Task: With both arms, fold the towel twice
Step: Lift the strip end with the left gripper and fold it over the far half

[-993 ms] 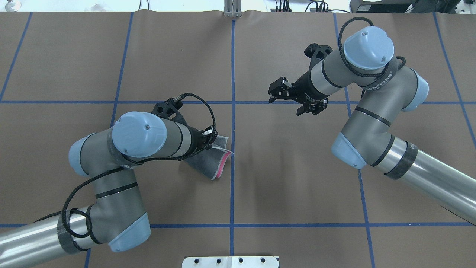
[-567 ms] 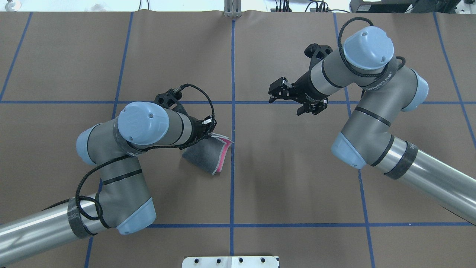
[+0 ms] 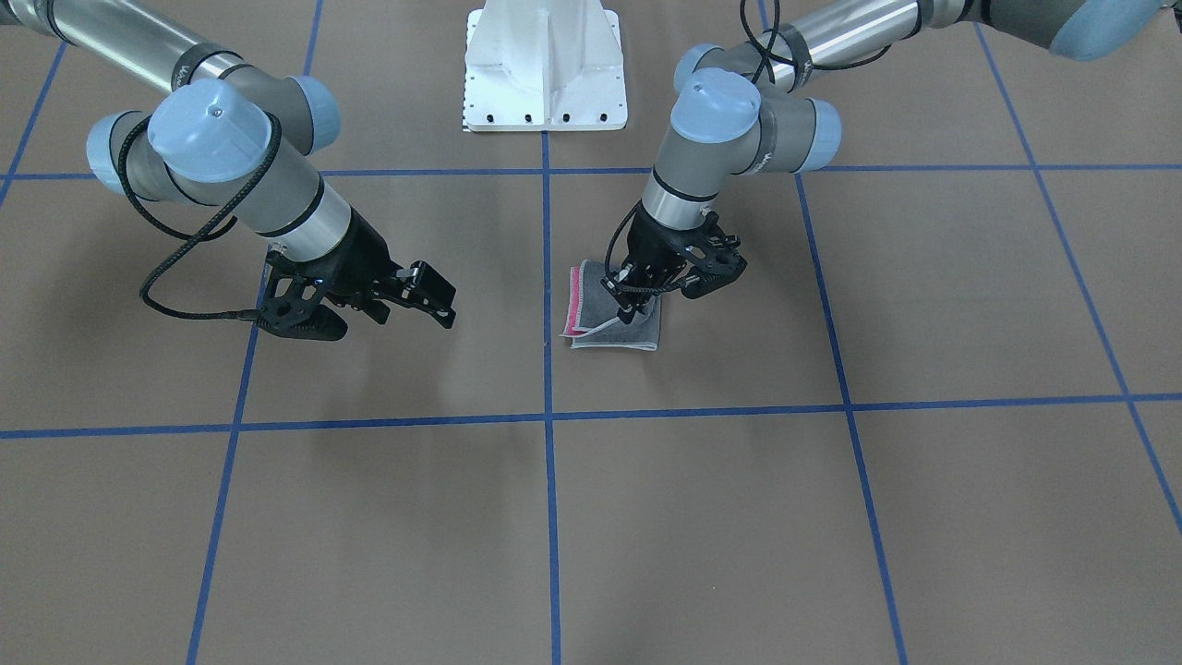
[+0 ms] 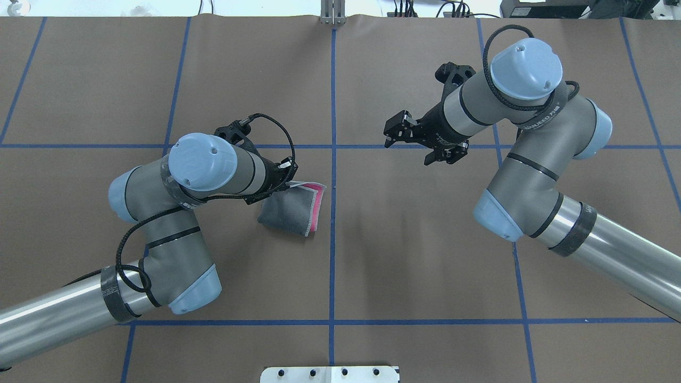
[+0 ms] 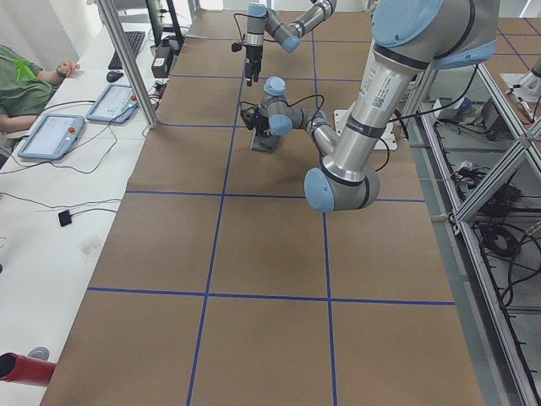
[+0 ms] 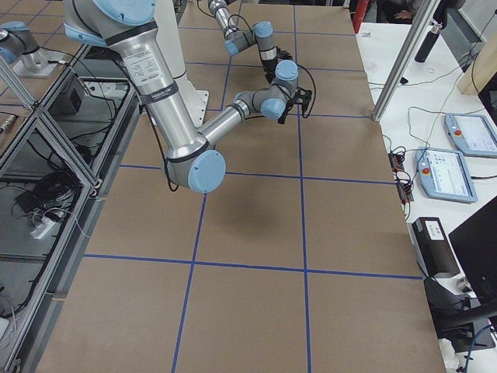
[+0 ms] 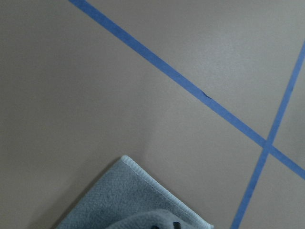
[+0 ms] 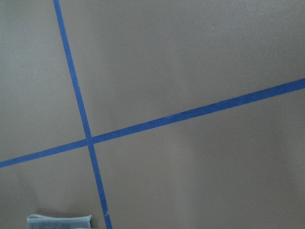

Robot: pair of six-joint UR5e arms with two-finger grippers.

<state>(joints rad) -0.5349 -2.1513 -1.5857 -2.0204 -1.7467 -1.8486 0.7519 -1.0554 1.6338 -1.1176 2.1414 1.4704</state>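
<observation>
- The towel [image 4: 290,211] is nubby terry cloth, matt, dark grey on the outside with a pink layer showing (the edging is paler stitched thread).
- The counter [image 4: 425,255] has a matt brown, paper-like cover crossed by smooth blue tape [image 4: 333,80].
- The left arm [image 4: 170,260] and right arm [image 4: 526,181] have satin grey and shiny silver metal tubes, smooth pale-blue plastic caps and braided black cables.

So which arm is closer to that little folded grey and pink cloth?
Left. The left end effector pinches a corner of the small folded grey and pink terry towel; the right end effector hangs open, apart from it, across the blue tape line.
</observation>
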